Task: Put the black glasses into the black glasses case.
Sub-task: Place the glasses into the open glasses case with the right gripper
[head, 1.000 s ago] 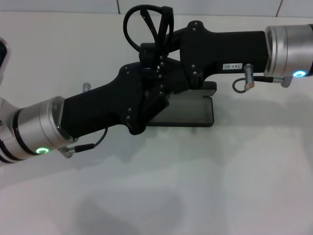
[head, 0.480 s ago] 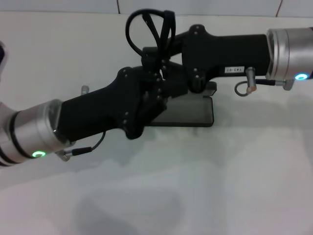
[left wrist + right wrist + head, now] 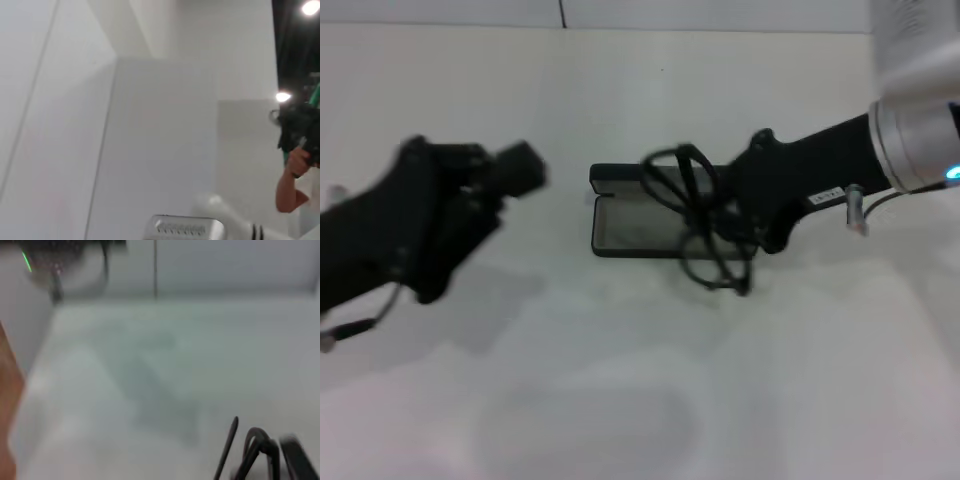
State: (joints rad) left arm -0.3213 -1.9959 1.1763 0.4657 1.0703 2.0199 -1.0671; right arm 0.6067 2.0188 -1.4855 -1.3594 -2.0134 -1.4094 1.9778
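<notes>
The black glasses case (image 3: 628,226) lies open in the middle of the table in the head view, grey lining up, lid at the back. My right gripper (image 3: 736,216) reaches in from the right and is shut on the black glasses (image 3: 698,212), which hang tilted over the case's right end. Part of the glasses (image 3: 250,456) shows in the right wrist view. My left gripper (image 3: 515,168) is off to the left of the case, apart from it and holding nothing. The left wrist view shows none of these things.
The white table (image 3: 620,390) runs to a white wall at the back. The left wrist view shows white walls and a person (image 3: 295,175) far off. The right wrist view shows my left arm (image 3: 60,257) across the table.
My left arm pulled back to the left. My right arm carried the glasses from behind the case down over its right end. The case now shows uncovered.
</notes>
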